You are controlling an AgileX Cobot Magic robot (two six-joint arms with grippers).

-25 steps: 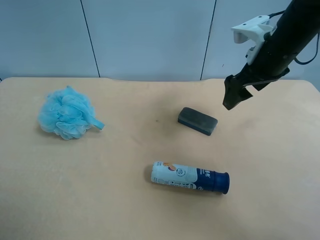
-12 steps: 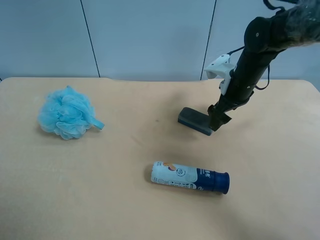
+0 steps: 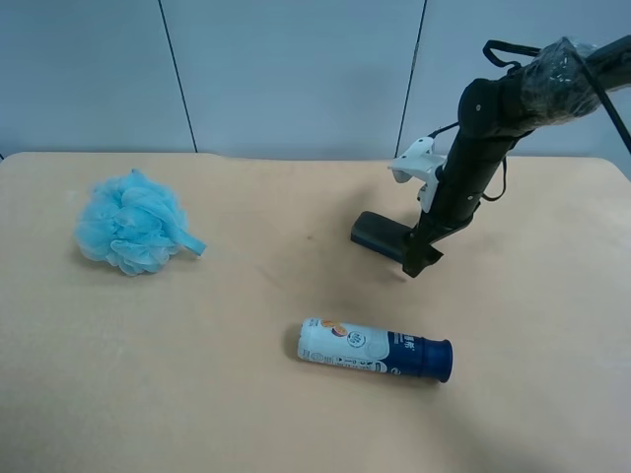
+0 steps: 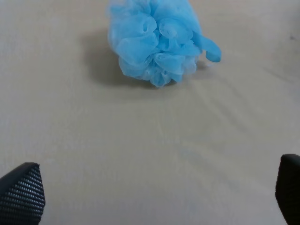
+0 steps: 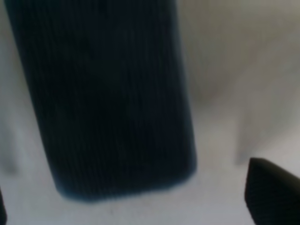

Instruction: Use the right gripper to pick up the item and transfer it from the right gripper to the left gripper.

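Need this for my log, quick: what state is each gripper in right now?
Right gripper: open, at the item's end, not gripping it.
Left gripper: open, empty, facing the bath pouf.

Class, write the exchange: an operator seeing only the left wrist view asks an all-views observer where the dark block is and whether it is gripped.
Operator: I see only the pouf. Where is the dark block?
Observer: Across the table from the pouf, with the right gripper down at its end.
Operator: Gripped?
Observer: No; the right wrist view shows open jaws, with a gap beside one fingertip.
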